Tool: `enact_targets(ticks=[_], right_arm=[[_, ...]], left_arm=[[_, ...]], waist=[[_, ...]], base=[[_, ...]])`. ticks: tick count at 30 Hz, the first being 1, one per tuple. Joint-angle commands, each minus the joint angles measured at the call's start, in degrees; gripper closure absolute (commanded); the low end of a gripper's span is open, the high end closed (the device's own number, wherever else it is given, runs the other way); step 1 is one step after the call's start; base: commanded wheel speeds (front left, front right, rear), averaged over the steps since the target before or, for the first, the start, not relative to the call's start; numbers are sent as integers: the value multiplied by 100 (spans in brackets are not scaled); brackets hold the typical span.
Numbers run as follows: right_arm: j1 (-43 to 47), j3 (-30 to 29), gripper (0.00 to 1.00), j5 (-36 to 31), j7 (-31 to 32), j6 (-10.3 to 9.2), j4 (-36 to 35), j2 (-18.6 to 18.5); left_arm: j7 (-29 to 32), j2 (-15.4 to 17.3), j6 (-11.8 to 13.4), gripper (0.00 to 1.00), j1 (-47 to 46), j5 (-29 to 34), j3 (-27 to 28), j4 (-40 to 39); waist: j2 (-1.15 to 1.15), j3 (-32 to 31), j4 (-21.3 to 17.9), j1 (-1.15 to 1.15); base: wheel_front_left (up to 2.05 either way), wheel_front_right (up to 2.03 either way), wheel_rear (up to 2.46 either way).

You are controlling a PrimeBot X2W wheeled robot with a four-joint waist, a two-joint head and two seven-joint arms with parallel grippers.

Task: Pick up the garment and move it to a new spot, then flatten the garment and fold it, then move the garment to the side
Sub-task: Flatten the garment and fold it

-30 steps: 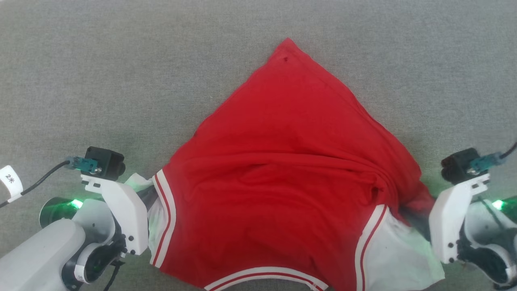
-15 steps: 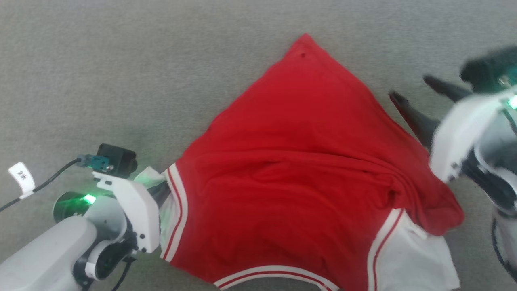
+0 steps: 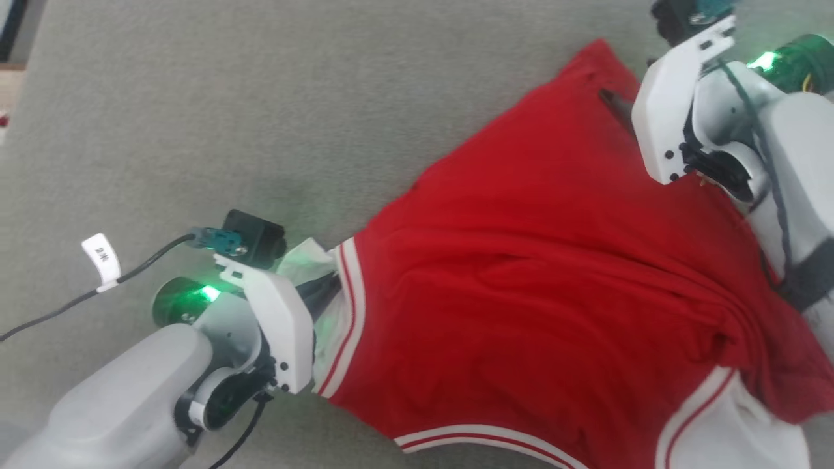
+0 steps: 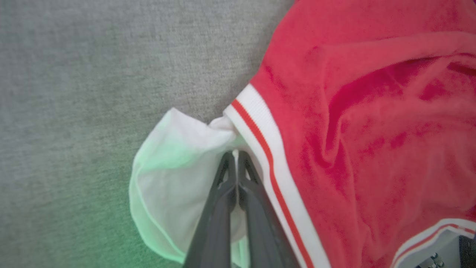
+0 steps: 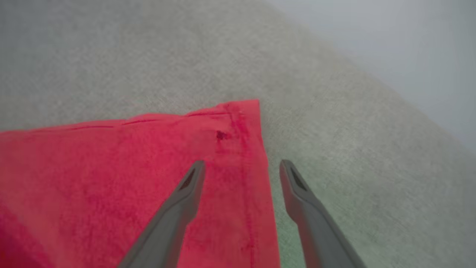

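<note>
The left gripper (image 4: 235, 153) is clamped tight, its 2 fingers pressed together on the white sleeve (image 4: 174, 167) of the garment (image 4: 372, 130), and the thin cloth bunches at the tips. Just right of the fingers in the left wrist view runs the red-and-white armhole trim (image 4: 260, 137). Past it the red body spreads away in soft folds. On the fingers' other side lies the bare grey surface (image 4: 74, 74), tinged green near the sleeve.

The right gripper (image 5: 241, 163) is spread wide and holds nothing. Its 2 fingers straddle a side edge of the garment, 1 over red cloth and 1 over the grey surface. I cannot tell whether either tip touches down. Just ahead of the tips is a hemmed corner (image 5: 249, 108) of the garment, with a small dark spot (image 5: 221, 135) beside it.

In the head view the garment lies spread on the surface between the 2 grippers, its other sleeve (image 3: 723, 430) well behind the right gripper, near the forearm.
</note>
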Motion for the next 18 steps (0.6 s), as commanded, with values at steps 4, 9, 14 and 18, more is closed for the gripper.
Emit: enact_targets(ticks=[4,9,14,18], right_arm=[[-565,779,0,137,252,1,1051,90],[-705,1523,0,554,830,2,1847,145],[-837,1853,100,878,1208,4,2121,44],[-1074,1934,100,1100,910,-4,2130,-39]], left_arm=[[20,-163,-86,100,-56,77,-121,234],[1,-282,-173,100,-121,52,-144,402],[-7,-322,-225,100,-134,9,-143,535],[56,-263,-211,100,-221,-78,-47,628]], waist=[[0,151,341,0],[0,185,478,0],[0,164,493,0],[0,59,405,0]], base=[[0,0,0],[0,0,0],[0,0,0],[0,0,0]])
